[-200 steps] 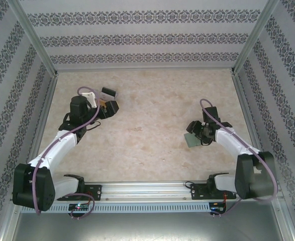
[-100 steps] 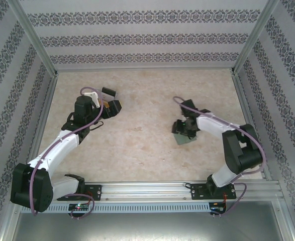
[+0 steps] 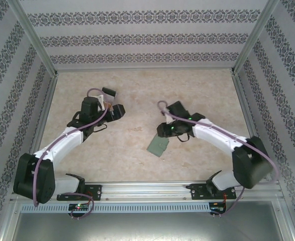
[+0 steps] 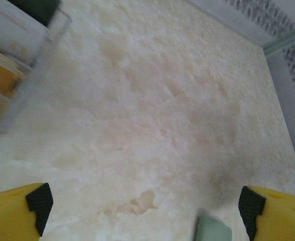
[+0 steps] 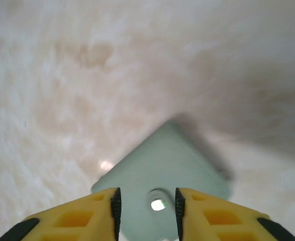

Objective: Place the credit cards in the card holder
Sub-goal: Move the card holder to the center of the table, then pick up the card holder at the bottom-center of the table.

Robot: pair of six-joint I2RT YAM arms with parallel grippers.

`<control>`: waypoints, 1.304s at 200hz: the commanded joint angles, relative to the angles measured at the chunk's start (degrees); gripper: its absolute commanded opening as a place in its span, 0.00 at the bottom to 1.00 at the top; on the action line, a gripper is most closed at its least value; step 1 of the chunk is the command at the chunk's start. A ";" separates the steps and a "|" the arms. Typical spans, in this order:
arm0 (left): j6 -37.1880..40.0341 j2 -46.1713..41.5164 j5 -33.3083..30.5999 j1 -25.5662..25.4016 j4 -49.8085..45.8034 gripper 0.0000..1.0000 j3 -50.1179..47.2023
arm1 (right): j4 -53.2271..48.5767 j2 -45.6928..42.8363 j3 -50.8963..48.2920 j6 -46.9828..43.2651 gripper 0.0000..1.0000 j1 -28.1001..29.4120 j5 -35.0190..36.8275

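- No card is inside the card holder yet. In my judgement the task is in its early part, where the holder is being brought into place.
- The right gripper has its fingers drawn close together, with only a narrow gap. The near edge of the holder, with the small mark at its centre, sits in this gap.
- The holder throws a shadow to one side on the table. It therefore seems to be pinched and lifted a little, over the middle of the table towards the front.
- The holder looks flat and closed, though I cannot tell this for sure.
- The credit cards are in a clear plastic box at the far left of the table. Orange-yellow ones show through its wall, and there is something dark at its top.
- The left gripper is spread wide and holds nothing. It hangs over bare table, near the box.
- What is left, as I judge it, is almost everything: to open the holder, to take the cards out of the box, and to slide them in.
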 commanded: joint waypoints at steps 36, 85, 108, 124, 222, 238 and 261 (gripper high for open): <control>-3.52 12.02 7.94 -11.28 -3.58 0.83 7.14 | 1.48 2.74 -5.33 12.82 0.27 -2.16 -1.07; -4.06 22.30 13.98 -16.64 -5.38 0.74 12.25 | 2.78 5.78 -8.22 16.36 0.23 -0.06 -1.84; -3.43 26.32 16.33 -18.49 -6.60 0.69 14.77 | 3.89 7.97 -8.50 16.07 0.22 -0.13 -1.71; -3.31 28.07 16.55 -19.05 -7.78 0.66 15.65 | 5.26 9.34 -8.55 16.09 0.20 -0.22 -1.77; -4.59 33.57 23.29 -21.99 -8.62 0.50 16.30 | 7.12 11.06 -9.92 15.48 0.20 -1.59 -1.34; -4.50 34.15 23.77 -22.34 -8.96 0.44 16.81 | 7.42 10.73 -10.19 15.57 0.21 -1.70 -1.22; -4.38 34.53 24.82 -22.44 -9.10 0.35 17.81 | 7.44 10.77 -10.28 15.82 0.21 -1.71 -1.04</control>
